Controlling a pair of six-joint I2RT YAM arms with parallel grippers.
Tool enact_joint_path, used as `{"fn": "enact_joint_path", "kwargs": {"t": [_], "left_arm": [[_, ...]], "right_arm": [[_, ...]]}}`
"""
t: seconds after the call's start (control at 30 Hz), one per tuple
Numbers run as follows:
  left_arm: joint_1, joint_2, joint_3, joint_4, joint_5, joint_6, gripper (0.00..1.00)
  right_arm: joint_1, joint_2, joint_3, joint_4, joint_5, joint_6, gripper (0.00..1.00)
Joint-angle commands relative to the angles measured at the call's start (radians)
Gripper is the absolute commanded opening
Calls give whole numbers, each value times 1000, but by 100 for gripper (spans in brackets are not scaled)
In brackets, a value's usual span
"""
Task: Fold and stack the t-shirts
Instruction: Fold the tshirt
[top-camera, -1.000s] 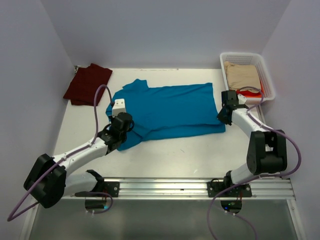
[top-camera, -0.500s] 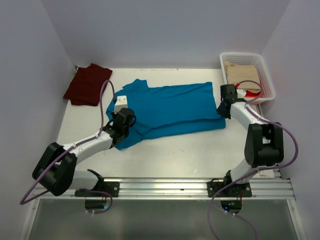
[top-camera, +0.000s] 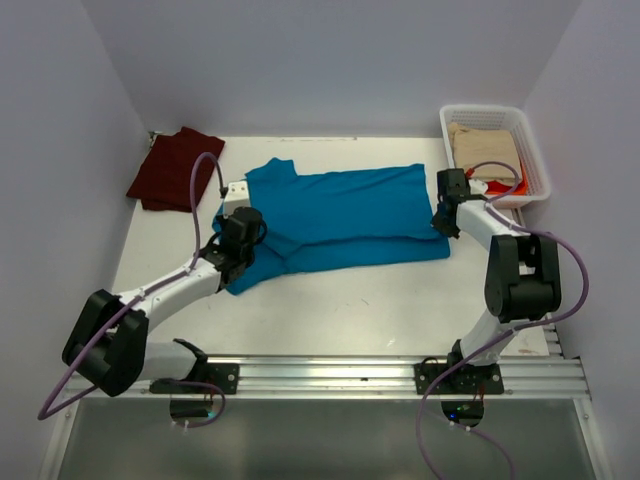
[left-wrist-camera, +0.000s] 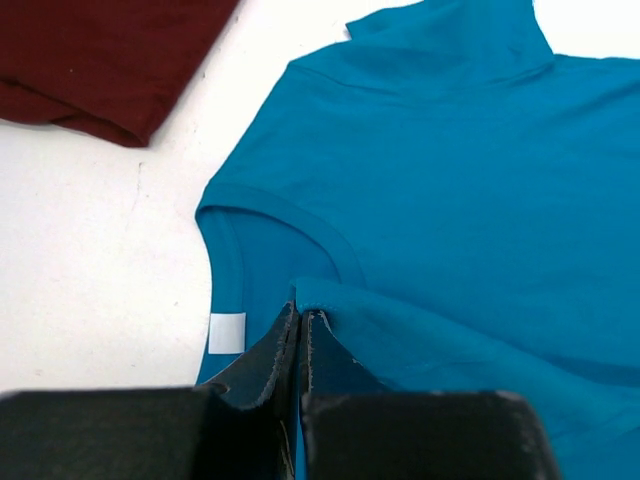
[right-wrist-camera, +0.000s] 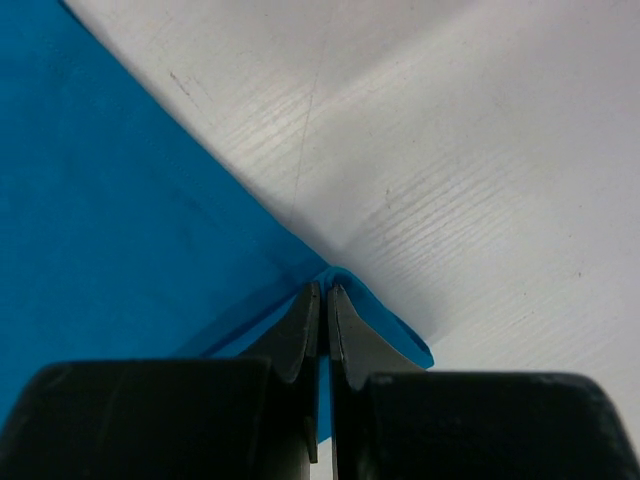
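The teal-blue t-shirt (top-camera: 340, 215) lies spread across the table's middle, its near edge lifted and carried over the rest. My left gripper (top-camera: 243, 222) is shut on the shirt's near left edge (left-wrist-camera: 330, 300), above the sleeve and collar. My right gripper (top-camera: 446, 198) is shut on the shirt's near right corner (right-wrist-camera: 345, 280), just above the white table. The dark maroon t-shirt (top-camera: 175, 167) lies folded at the far left; it also shows in the left wrist view (left-wrist-camera: 100, 60).
A white basket (top-camera: 535, 150) with tan and red cloth stands at the far right, close beside my right arm. Grey walls close the table on three sides. A metal rail (top-camera: 330, 372) runs along the near edge.
Both grippers have moved away from the arms' bases, carrying the shirt's near edge over the shirt. The visible shirt has become narrower front to back.
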Motion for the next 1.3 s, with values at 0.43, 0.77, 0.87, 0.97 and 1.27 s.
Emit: {"fn": "enact_joint_path", "kwargs": {"t": [0.43, 0.77, 0.87, 0.97, 1.27], "left_arm": [[54, 80, 71, 86, -6, 26, 0], [89, 193, 110, 113, 12, 23, 0], [94, 221, 114, 119, 20, 15, 0], [97, 246, 117, 129, 23, 9, 0], [106, 226, 90, 147, -3, -32, 23]], "right_arm": [[-4, 100, 126, 54, -2, -27, 0], [-6, 165, 163, 94, -37, -34, 0], [-6, 171, 169, 97, -40, -36, 0], [-6, 176, 170, 100, -42, -40, 0], [-4, 165, 146, 137, -92, -67, 15]]}}
